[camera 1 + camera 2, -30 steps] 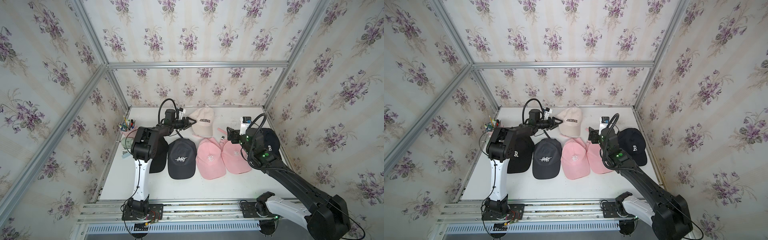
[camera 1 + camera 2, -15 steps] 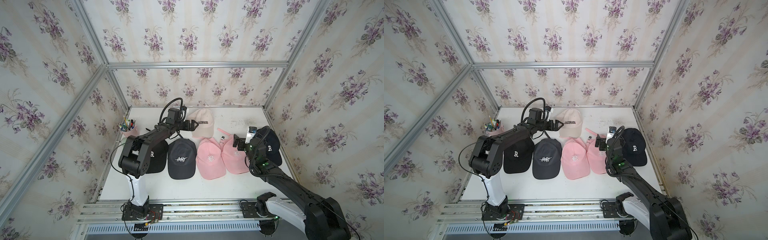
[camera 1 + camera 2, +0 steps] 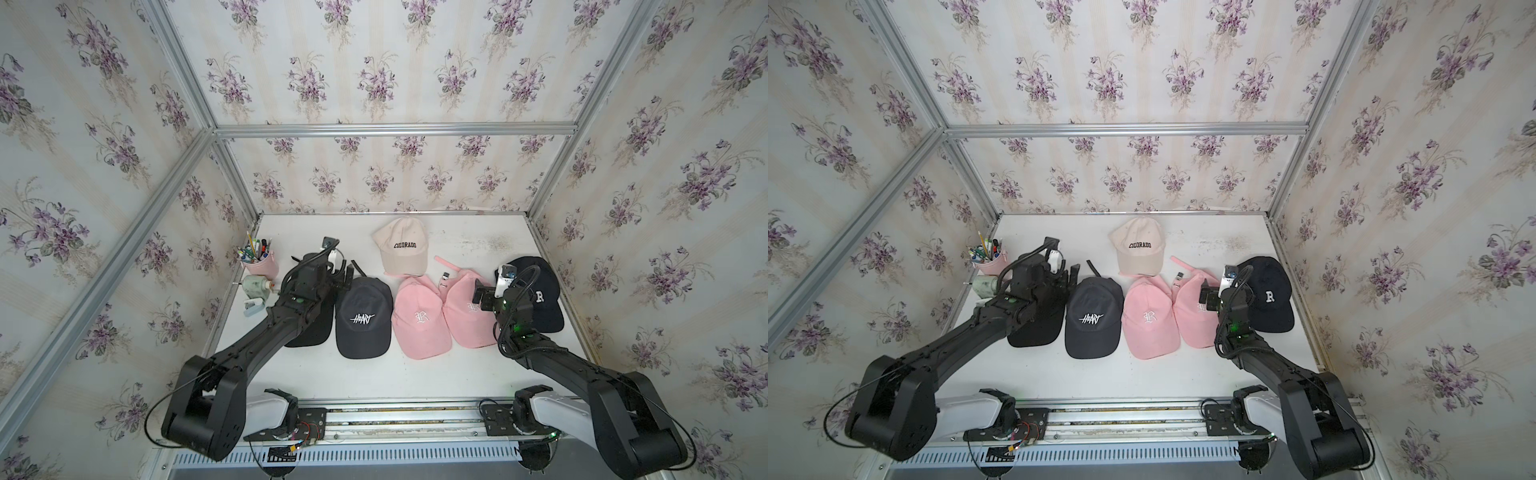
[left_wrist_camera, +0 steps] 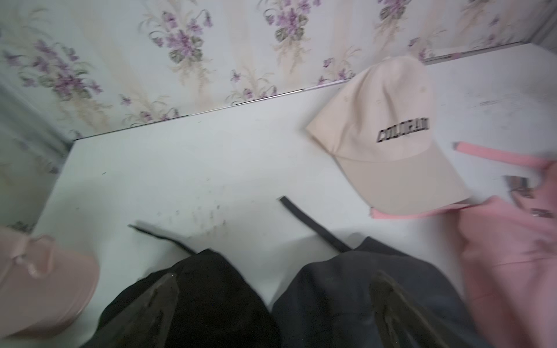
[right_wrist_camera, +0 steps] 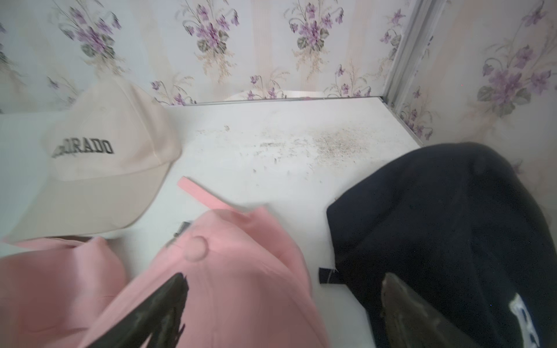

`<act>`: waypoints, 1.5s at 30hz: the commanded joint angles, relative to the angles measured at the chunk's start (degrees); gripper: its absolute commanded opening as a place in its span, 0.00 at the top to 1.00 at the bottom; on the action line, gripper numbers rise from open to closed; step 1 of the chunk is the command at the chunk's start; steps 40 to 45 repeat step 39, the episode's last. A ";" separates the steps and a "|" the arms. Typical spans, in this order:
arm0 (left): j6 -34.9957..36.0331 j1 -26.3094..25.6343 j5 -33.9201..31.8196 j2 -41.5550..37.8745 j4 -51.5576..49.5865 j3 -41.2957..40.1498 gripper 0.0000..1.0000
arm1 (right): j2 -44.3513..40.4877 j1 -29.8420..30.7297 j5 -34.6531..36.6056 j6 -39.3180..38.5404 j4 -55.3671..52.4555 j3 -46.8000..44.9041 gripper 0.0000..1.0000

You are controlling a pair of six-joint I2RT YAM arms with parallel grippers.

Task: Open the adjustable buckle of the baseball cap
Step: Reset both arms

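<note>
Baseball caps (image 3: 363, 318): six, two pink

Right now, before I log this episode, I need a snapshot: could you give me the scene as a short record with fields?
Surface: white table
Back: beige COLORADO cap
Front row: black cap, HEART cap, pink R cap, second pink cap, navy R cap
Loose straps: black strap; pink strap, metal buckle beside it
Left gripper: open, empty, over black and HEART caps
Right gripper: open, empty, over second pink and navy caps
Clutter: pen cup
</note>
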 commanded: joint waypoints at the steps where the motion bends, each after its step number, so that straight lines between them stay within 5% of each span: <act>1: 2.22 3.60 -9.56 -1.19 7.25 -5.42 0.00 | 4.33 -0.91 3.38 -3.39 15.61 -3.13 0.00; 5: -0.26 8.29 -3.97 7.47 19.92 -8.59 0.00 | 9.84 -4.95 -2.02 -7.10 28.90 -4.15 0.00; 8: -0.40 9.42 -3.05 11.63 27.28 -10.66 0.00 | 11.48 -8.77 -10.36 -4.23 25.47 -1.55 0.00; 13: -1.40 12.99 3.86 14.64 42.62 -17.61 0.00 | 22.06 -10.58 -20.32 -5.39 51.54 -8.67 0.00; 15: -1.46 12.96 5.66 12.99 36.50 -15.86 0.00 | 18.52 -10.77 -19.72 -4.92 36.23 -3.97 0.00; 18: -2.23 13.92 6.32 14.66 33.24 -12.80 0.00 | 19.31 -10.93 -14.81 -2.93 32.84 -1.76 0.00; 45: -2.40 14.52 7.72 14.56 33.99 -13.31 0.00 | 20.01 -10.92 -12.95 -2.10 34.73 -2.16 0.00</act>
